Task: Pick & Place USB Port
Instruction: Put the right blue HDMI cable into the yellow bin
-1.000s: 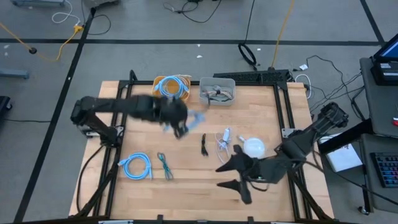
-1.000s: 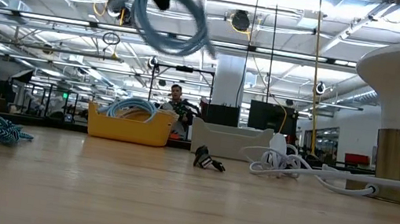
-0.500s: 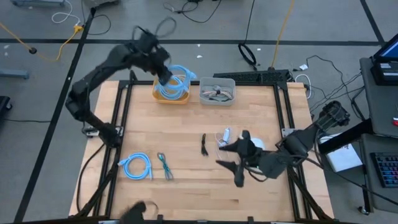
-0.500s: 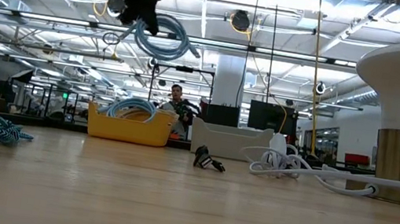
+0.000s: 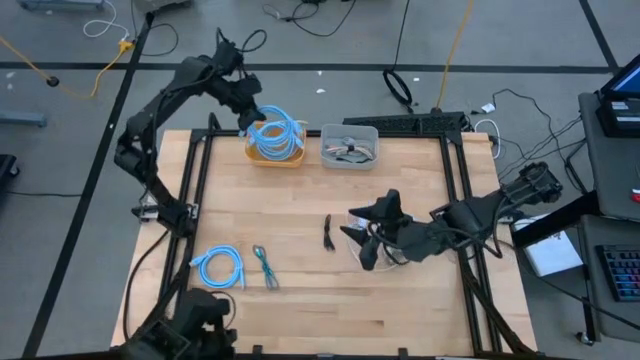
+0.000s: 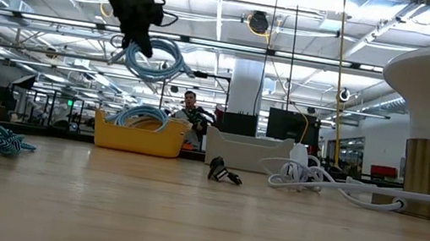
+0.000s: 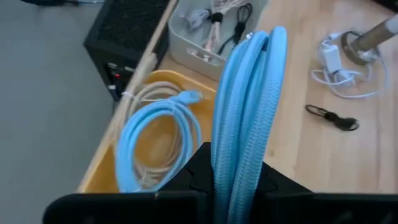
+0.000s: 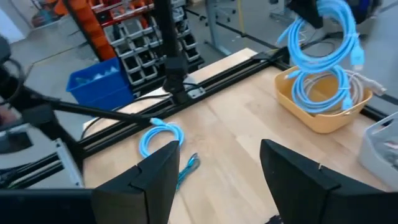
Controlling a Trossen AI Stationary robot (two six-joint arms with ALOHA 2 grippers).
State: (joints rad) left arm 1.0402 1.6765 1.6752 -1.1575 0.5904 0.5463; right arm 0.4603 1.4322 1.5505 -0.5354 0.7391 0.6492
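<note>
L gripper (image 5: 250, 117) clamped on blue cable coil (image 5: 276, 130), coil hanging long-ways down over yellow bin (image 5: 276, 155) at 12 o'clock; R gripper (image 5: 366, 237) jaws apart near 3 o'clock

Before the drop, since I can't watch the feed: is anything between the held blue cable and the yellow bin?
Nothing visible blocks it. The left gripper holds the blue cable coil in open air above the yellow bin. The bin already holds another blue cable, leaving room.
</note>
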